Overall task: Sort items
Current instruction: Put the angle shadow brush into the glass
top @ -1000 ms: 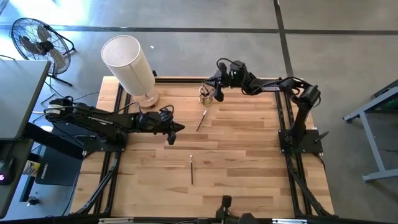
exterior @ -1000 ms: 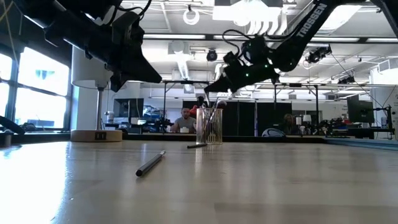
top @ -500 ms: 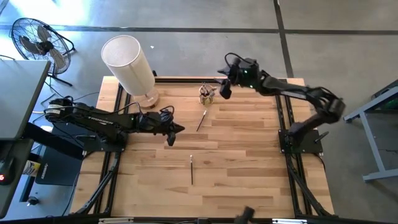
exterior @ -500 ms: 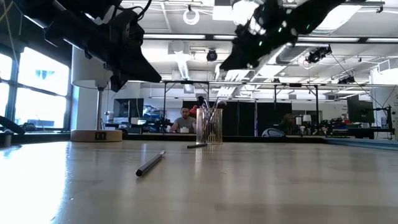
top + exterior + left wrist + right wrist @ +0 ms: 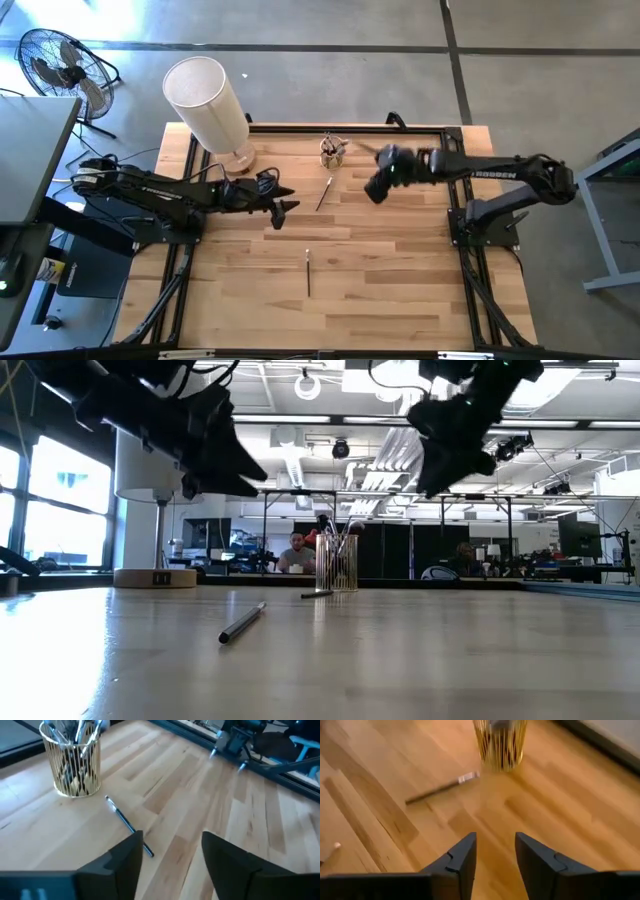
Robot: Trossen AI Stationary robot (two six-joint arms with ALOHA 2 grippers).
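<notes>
**Brushes: two lying loose on the table, the rest standing in the cup**

Brushes are sitting in three places. Several are standing bunched in the wire cup [image 5: 332, 152] at the far middle of the table [image 5: 400, 260], their tips sticking up past its rim. One brush [image 5: 324, 193] is lying flat just near of the cup, angled, not touching it. Another brush [image 5: 308, 272] is lying alone well nearer the front edge, pointing roughly front to back.

I am holding my right gripper [image 5: 378, 186] in the air to the right of the cup and the angled brush, clear of both. Its fingers [image 5: 461, 857] are parted with nothing between them, and through that wrist camera I am looking down at the cup [image 5: 500, 742] and the brush [image 5: 442, 787] beside it.

I am keeping my left gripper [image 5: 283, 209] above the table, left of the angled brush and apart from it. Its fingers [image 5: 125, 855] are spread and empty too; past them I am seeing the cup [image 5: 75, 762] and the same brush [image 5: 127, 825] lying close by.

A tall white cylinder [image 5: 208, 100] is standing at the far left corner. A fan [image 5: 58, 62] is sitting on the floor beyond the table's left side.
</notes>
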